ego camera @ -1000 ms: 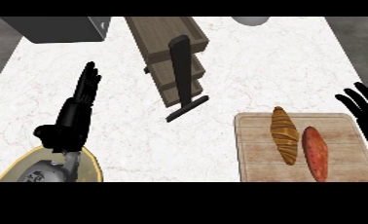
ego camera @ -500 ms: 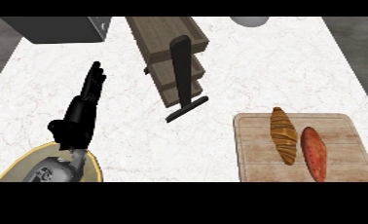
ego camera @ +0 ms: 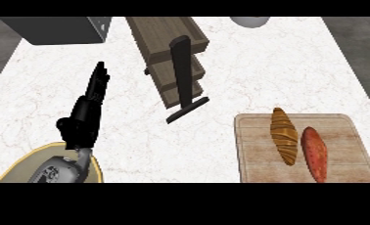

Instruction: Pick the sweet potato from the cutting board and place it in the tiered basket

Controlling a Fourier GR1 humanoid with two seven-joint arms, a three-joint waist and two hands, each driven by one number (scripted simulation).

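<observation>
An orange-red sweet potato (ego camera: 315,152) lies on the right half of the wooden cutting board (ego camera: 256,141) at the lower right. A brown croissant (ego camera: 284,135) lies just left of it on the same board. The wooden tiered basket (ego camera: 170,53) with a black post stands at the upper middle of the counter. My left hand (ego camera: 85,113) is at the left, fingers straight and pointing away from me, far from the board and holding nothing. My right hand shows nowhere.
A yellow plate (ego camera: 29,164) sits under my left forearm at the lower left. A dark grey box (ego camera: 57,29) stands at the upper left, and a pale round object (ego camera: 250,21) peeks in at the top edge.
The right hand, seen at the right edge a second ago, has left the view. The left hand has turned edge-on and its fingers have drawn together.
</observation>
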